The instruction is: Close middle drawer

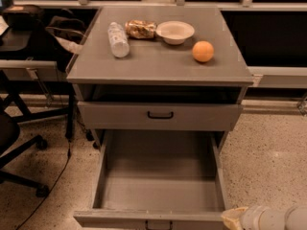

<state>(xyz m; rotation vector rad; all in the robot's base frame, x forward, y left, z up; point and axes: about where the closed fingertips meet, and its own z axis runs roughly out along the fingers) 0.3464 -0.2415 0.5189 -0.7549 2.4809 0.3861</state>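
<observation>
The middle drawer is pulled far out of the grey cabinet, a deep empty tray. Its flat front lies along the bottom edge of the view, with the small black handle partly cut off. Above it the top drawer, with its black handle, stands slightly out. My gripper shows at the bottom right as a cream tip on a white arm, right beside the front right corner of the middle drawer. The lowest drawer is out of view.
On the cabinet top lie a plastic bottle, a snack bag, a white bowl and an orange. An office chair and a desk with cables stand to the left. Speckled floor lies to the right.
</observation>
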